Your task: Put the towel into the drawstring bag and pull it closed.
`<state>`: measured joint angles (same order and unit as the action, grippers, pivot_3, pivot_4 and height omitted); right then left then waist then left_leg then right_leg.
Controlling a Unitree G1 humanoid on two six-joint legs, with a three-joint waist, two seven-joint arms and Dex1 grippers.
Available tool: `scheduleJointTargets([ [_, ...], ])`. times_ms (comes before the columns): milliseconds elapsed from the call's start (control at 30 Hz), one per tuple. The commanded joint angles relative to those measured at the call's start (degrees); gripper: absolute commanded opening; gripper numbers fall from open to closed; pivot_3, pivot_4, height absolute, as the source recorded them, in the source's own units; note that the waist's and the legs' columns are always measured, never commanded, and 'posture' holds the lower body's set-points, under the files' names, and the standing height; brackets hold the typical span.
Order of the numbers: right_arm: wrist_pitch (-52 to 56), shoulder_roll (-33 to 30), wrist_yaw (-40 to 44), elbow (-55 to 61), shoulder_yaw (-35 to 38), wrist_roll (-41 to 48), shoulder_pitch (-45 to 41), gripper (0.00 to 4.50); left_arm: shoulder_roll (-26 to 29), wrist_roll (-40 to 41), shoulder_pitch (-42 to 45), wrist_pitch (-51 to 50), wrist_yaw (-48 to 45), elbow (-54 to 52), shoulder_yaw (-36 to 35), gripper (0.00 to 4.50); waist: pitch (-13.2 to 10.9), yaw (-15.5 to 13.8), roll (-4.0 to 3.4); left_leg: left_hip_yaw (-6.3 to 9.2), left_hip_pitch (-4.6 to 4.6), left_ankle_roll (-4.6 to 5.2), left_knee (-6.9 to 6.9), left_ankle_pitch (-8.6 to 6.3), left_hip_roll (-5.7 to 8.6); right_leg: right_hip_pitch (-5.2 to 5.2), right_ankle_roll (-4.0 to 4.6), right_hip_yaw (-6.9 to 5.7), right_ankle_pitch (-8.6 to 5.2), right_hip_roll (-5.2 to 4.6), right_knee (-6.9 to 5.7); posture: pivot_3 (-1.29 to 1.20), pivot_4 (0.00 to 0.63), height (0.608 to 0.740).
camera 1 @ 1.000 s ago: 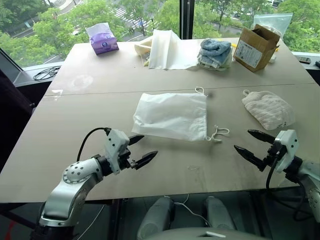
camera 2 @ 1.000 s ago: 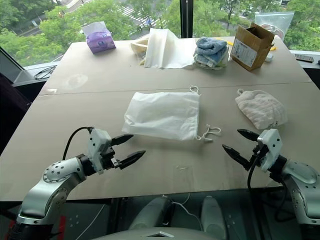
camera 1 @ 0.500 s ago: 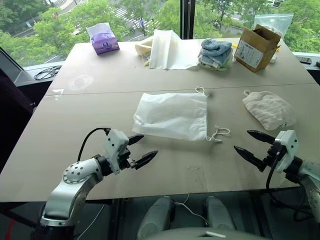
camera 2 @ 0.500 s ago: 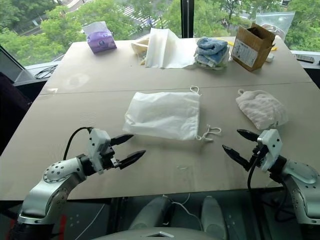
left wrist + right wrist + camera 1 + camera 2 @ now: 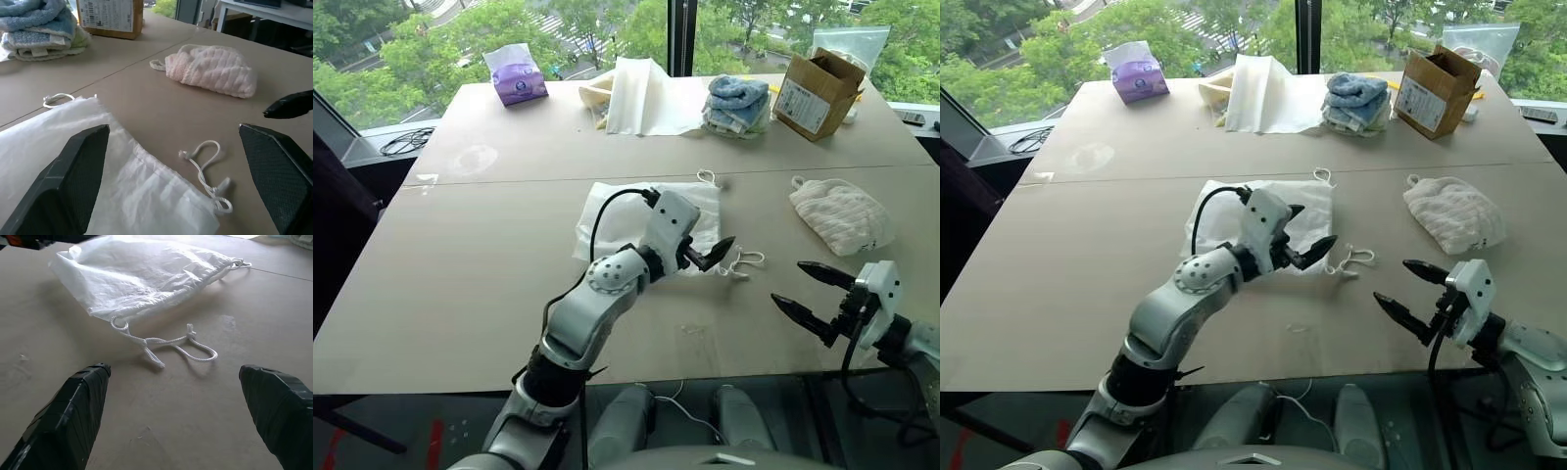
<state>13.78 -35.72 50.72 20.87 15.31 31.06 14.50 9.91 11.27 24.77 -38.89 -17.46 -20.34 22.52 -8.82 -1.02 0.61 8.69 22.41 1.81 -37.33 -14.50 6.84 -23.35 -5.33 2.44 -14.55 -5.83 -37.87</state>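
Drawstring bag (image 5: 651, 227) lies flat on the bench (image 5: 460, 255), mouth edge toward the robot's right, with one cord loop (image 5: 742, 262) trailing off its near corner and a second loop (image 5: 705, 177) at the far corner. Towel (image 5: 840, 215) sits bunched on the right side of the bench, well apart from the bag and not yet inside it.

Left claw (image 5: 710, 252) hovers over the mouth end of the bag, fingers spread wide, nothing held. Right claw (image 5: 811, 290) hangs just above the bench near the front edge, also released and empty, pointing toward the near cord loop; the towel lies beyond it.

Step in hand, as judged: left claw going for the bag's mouth, to open or steady it.

Notes for doing it well:
- The fabric is thin and semi-sheer, so pinch one layer only at the hem; taking both layers keeps the mouth shut.
- Come in low and level at the hem between the two loops, not on the cord, so the string stays free for the closing pull.
- Lift gently; the bag is light and will likely slide on the bench.
- Right claw is better placed for the towel; take it by its bulk.
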Motion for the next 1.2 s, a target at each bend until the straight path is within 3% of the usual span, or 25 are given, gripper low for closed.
scheduleJointTargets([
  [33,0.41,-0.44,0.61,6.10,3.81,4.25,2.36,4.50,-3.15,-6.00,3.05,0.56,3.56,5.06,4.43,4.35,-0.02,0.01,0.04,0.00,0.00,0.00,0.00,0.00,0.00,0.00,0.00,0.00,0.00,0.00,0.00,0.00,0.150,0.740],
  [233,1.89,-0.55,2.44,10.94,5.43,9.46,6.61,4.50,-6.63,-14.15,7.23,-1.45,9.46,13.18,5.99,4.35,-0.06,-0.05,0.10,0.05,0.02,0.01,-0.02,0.00,0.00,0.00,-0.02,-0.04,-0.01,0.00,0.02,0.00,0.150,0.740],
  [367,-2.31,-1.25,6.69,10.36,2.44,5.66,8.05,4.50,-9.74,-18.64,9.66,-3.10,15.13,17.52,4.24,4.35,-0.11,0.02,0.19,0.03,0.05,0.02,-0.03,-0.01,0.01,0.00,-0.05,-0.05,-0.01,0.00,0.03,0.00,0.150,0.740],
  [567,-2.49,0.41,3.62,11.25,1.23,4.53,7.31,4.50,-13.41,-20.94,9.43,-5.13,17.08,18.04,3.95,4.35,-0.13,-0.17,0.22,0.08,0.08,0.00,-0.04,0.00,0.01,-0.01,-0.06,-0.08,-0.01,-0.02,0.03,0.00,0.150,0.740],
  [1033,-0.02,-1.17,1.68,12.55,2.65,6.19,7.00,4.50,-11.58,-25.99,5.52,-10.41,12.45,12.31,10.39,4.35,-0.12,-0.15,0.21,0.07,0.11,0.00,-0.07,0.00,0.01,-0.03,-0.07,-0.08,0.00,-0.01,0.01,0.00,0.150,0.740],
  [1200,0.49,-1.48,1.30,12.51,2.55,6.80,6.58,4.50,-2.10,-29.18,3.90,-10.82,8.52,9.78,11.11,4.35,-0.11,0.12,0.19,0.07,0.08,-0.01,-0.06,0.01,0.00,-0.04,-0.07,-0.07,0.00,0.00,-0.02,0.00,0.150,0.740],
])
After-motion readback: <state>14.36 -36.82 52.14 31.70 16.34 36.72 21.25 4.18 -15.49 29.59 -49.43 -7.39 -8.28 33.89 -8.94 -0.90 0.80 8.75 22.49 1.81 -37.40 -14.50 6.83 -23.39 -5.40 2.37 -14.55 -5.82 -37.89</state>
